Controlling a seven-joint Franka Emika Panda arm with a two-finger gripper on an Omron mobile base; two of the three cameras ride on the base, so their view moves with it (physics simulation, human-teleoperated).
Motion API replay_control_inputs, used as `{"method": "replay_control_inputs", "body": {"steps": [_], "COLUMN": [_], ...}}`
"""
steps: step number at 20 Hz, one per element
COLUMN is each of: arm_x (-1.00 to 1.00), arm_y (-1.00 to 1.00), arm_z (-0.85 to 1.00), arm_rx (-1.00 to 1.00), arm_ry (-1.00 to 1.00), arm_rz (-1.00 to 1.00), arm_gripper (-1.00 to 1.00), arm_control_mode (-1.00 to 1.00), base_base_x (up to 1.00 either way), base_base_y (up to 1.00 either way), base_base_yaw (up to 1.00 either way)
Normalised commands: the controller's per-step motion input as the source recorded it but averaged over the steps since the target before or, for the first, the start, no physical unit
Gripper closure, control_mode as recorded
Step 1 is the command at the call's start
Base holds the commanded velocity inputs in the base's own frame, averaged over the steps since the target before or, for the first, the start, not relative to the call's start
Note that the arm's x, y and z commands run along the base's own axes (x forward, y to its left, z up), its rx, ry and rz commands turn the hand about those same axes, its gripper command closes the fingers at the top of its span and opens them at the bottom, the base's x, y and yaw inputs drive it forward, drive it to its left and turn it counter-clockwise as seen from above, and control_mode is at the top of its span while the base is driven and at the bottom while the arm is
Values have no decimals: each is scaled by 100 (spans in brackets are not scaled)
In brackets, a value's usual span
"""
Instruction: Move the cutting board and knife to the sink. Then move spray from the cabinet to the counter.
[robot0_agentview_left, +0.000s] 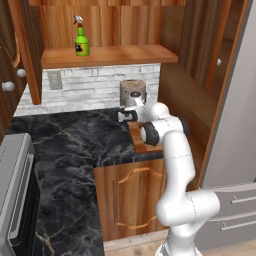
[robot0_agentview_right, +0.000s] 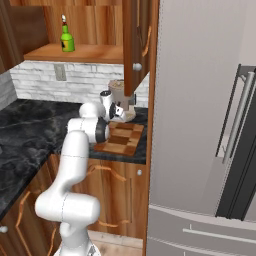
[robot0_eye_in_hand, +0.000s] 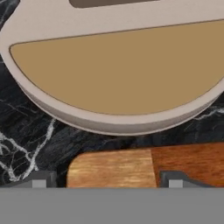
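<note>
At the cutting board's (robot0_eye_in_hand: 144, 166) far edge on the counter (robot0_eye_in_hand: 30, 131), the gripper (robot0_eye_in_hand: 107, 181) stands wide open just before the coffee machine (robot0_eye_in_hand: 118, 65): grasp step, needing closure next.

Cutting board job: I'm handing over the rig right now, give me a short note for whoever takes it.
Pincer: open, low by the far edge of the cutting board, holding nothing.
Cutting board: on the counter in front of the coffee machine, not yet lifted.
Knife: can't make it out.
Spray: upright on the cabinet shelf, door open.
Done: nothing moved so far.
Left: board and knife to the sink, then spray to the counter.
</note>
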Motion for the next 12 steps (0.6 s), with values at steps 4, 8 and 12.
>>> {"method": "replay_control_inputs", "body": {"steps": [4, 8, 12], "arm_x": [-95, -100, -100], "arm_y": [-5, -1, -2], "arm_z": [-88, -100, -100], "arm_rx": [7, 7, 6], "arm_ry": [0, 0, 1], "arm_rz": [0, 0, 0], "arm_gripper": [-100, -100, -100], "arm_control_mode": [-100, -100, -100], "base_base_x": [0, 0, 0], "base_base_y": [0, 0, 0], "base_base_yaw": [0, 0, 0]}}
